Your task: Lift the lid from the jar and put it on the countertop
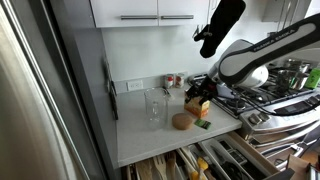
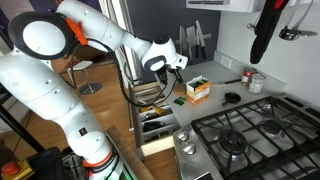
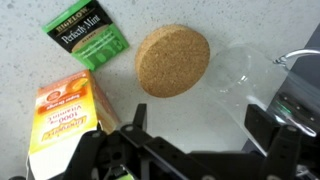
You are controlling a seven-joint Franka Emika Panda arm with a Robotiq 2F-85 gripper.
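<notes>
The tan cork lid [image 3: 172, 60] lies flat on the white countertop [image 3: 240, 30], off the jar. It also shows in an exterior view [image 1: 182, 121]. The clear glass jar [image 3: 236, 75] stands just beside it, open-topped [image 1: 153, 105]. My gripper [image 3: 198, 125] is open and empty, hovering above the countertop just short of the lid, its fingers apart and touching nothing. In the exterior views it hangs over the box and lid area [image 1: 198, 92] [image 2: 168, 70].
A yellow-orange box [image 3: 70, 115] and a green tea packet [image 3: 88, 40] lie next to the lid. Small food cans [image 1: 172, 80] stand at the wall. The steel gas stove [image 2: 250, 135] adjoins the counter. A drawer stands open below.
</notes>
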